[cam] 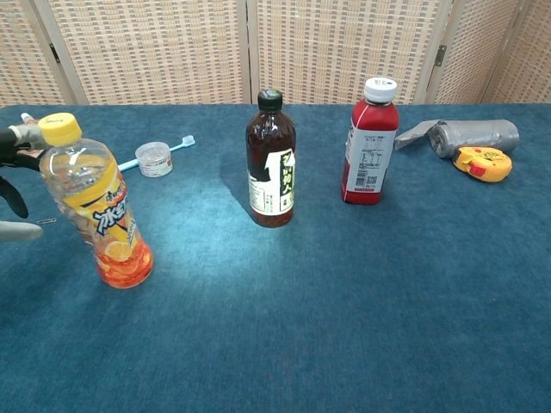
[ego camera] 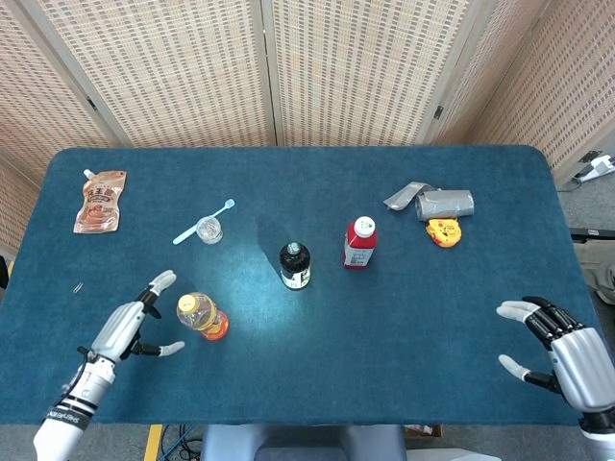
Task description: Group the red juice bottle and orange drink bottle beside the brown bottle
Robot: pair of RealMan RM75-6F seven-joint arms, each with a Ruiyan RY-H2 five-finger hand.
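Surface (ego camera: 288,384): dark blue felt-like cloth, rounded corners, woven cane screens behind. Orange drink bottle (cam: 96,203) upright at near left; clear ribbed plastic, yellow cap, orange liquid low in the base. Brown bottle (cam: 270,160) upright at centre, dark glass, black cap, pale label. Red juice bottle (cam: 369,143) upright just right of it, squarish, white cap; the two stand apart.

Left robot hand (ego camera: 128,327), grey metal with pale fingertips, sits just left of the orange drink bottle, fingers spread, holding nothing; contact cannot be judged. In the chest view only its fingertips (cam: 19,135) show at the frame edge. Right robot hand (ego camera: 569,347) hovers open above the near right corner, partly cut off.

Far left: flat foil pouch (ego camera: 99,201). Toothbrush (ego camera: 203,222) lies against a small clear jar (ego camera: 209,230).
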